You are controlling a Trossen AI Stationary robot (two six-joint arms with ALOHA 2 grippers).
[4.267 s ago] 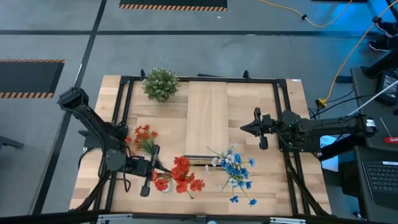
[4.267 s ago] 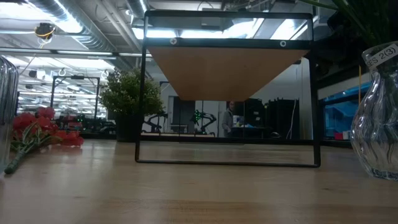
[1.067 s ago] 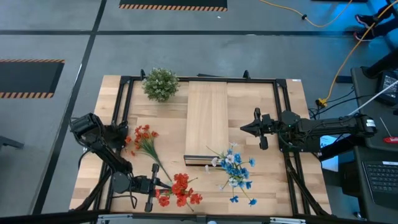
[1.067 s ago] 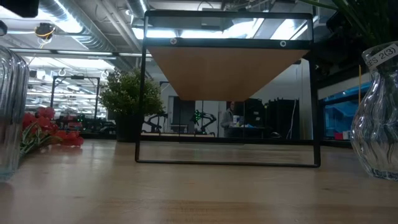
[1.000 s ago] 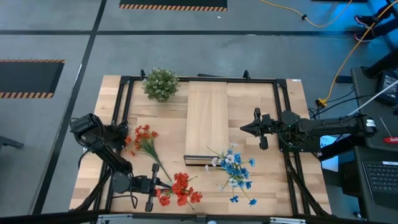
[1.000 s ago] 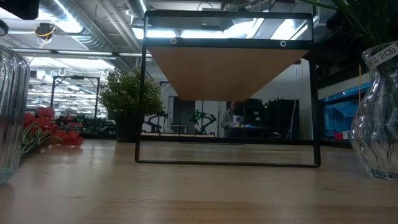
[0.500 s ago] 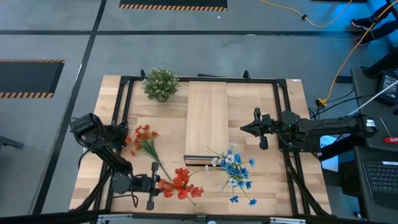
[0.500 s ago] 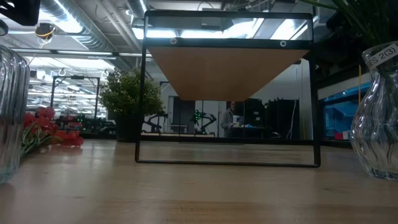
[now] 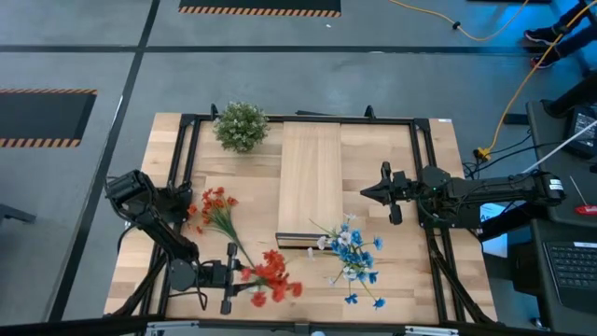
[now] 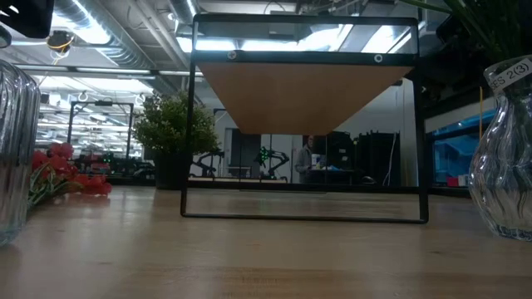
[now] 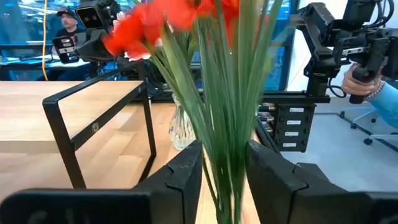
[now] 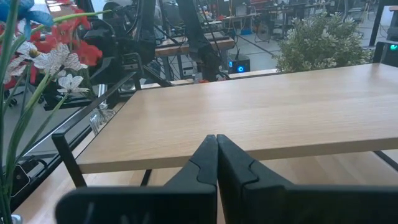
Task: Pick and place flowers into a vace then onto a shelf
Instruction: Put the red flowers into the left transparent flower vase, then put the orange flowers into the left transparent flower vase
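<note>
My left gripper [image 9: 238,277] stands near the table's near left and is partly open around a bunch of red-orange flowers [image 9: 272,278]. In the left wrist view its fingers flank the green stems [image 11: 224,168]. A clear glass vase [image 10: 12,149] stands on the table right under that gripper. A second red spray [image 9: 216,207] lies flat on the table. Blue and white flowers [image 9: 350,252] stand in another glass vase [image 10: 503,174]. The pale wood shelf [image 9: 311,177] sits mid-table. My right gripper [image 9: 366,192] is shut and empty beside the shelf's right side. My left gripper has the green stems [image 11: 224,143] of the red bunch between its two fingers. The fingers come level from the table's left and lie across the stems. The bunch stands upright with its blooms [image 11: 168,18] above the fingers. Its lower ends are out of view.
A round bushy green-white plant [image 9: 241,126] stands at the far edge. A black metal frame [image 10: 303,218] carries the shelf above the tabletop. A person's hand [image 11: 360,74] and another person show in the room beyond the table.
My left gripper has moved down and a little sideways. The red bunch has turned a little between its fingers: the blooms have shifted and drawn closer together. The vase under it has shifted a little.
</note>
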